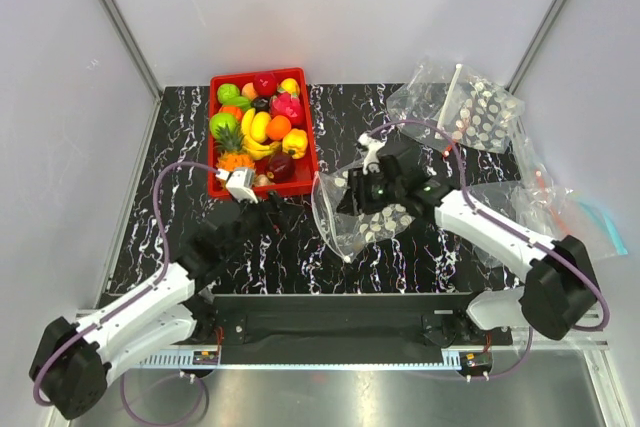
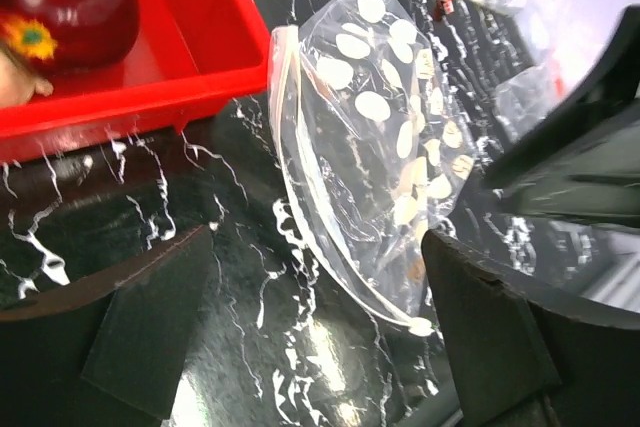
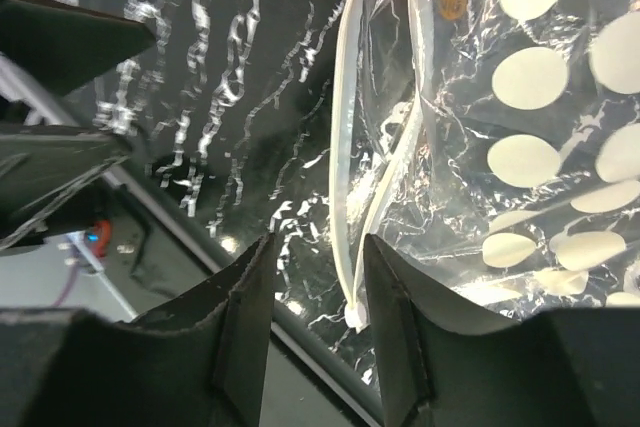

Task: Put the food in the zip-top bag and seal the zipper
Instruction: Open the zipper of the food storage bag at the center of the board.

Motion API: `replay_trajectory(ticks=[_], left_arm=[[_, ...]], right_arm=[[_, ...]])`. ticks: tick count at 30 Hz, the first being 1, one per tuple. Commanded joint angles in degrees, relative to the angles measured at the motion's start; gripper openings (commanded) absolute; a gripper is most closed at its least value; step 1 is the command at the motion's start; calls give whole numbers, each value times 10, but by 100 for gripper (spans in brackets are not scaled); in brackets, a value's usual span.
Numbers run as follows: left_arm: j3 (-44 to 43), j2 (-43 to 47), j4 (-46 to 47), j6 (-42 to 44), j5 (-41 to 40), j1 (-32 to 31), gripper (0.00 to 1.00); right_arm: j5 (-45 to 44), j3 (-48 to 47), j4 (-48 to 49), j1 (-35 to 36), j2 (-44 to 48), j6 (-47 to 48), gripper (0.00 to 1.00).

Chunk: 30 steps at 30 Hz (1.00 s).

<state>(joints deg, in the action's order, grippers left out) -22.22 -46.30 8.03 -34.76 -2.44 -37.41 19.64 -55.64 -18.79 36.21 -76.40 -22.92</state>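
The zip-top bag (image 1: 368, 215), clear with white dots, lies crumpled on the black marbled table right of the red tray. Its zipper (image 3: 352, 197) runs as two pale strips that part along the mouth and meet at a white end. My right gripper (image 3: 318, 322) hovers over the bag (image 3: 520, 137), open, with that zipper end on the table below its fingertips and unclamped. My left gripper (image 2: 310, 347) is open wide just left of the bag (image 2: 385, 137), holding nothing. The food stays in the tray: a pineapple (image 1: 232, 150) and a yellow pepper (image 1: 294, 142) among other toy fruit.
The red tray (image 1: 300, 179) stands at the back left, its corner (image 2: 200, 57) near my left fingers. A dark red fruit (image 2: 70, 2) sits inside. Other clear bags lie at the back right (image 1: 460, 107) and along the right edge (image 1: 560, 212).
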Motion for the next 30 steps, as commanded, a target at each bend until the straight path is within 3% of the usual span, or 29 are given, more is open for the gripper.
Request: replay_trajectory(ticks=[1,5,9,11,19,25,28,30], left_arm=[[29,20,34,-50,57,16,90],[46,-25,78,-58,95,17,82],[46,-70,111,-54,120,17,80],[40,-91,123,-52,124,16,80],[23,-165,168,-54,154,15,72],[20,-189,185,-52,148,15,68],[18,-201,189,-51,149,15,68],[16,-212,194,-50,149,13,66]], right_arm=[[-115,-32,-3,43,-36,24,47],[-147,-40,-1,79,-78,17,44],[-194,-45,-13,119,-109,-1,54],[-220,-40,-16,137,-117,-15,55],[-302,-31,-43,180,-164,-46,49],[-316,-15,-36,192,-183,-60,45],[-329,-20,-40,200,-197,-62,40],[-340,-25,-48,203,-205,-59,23]])
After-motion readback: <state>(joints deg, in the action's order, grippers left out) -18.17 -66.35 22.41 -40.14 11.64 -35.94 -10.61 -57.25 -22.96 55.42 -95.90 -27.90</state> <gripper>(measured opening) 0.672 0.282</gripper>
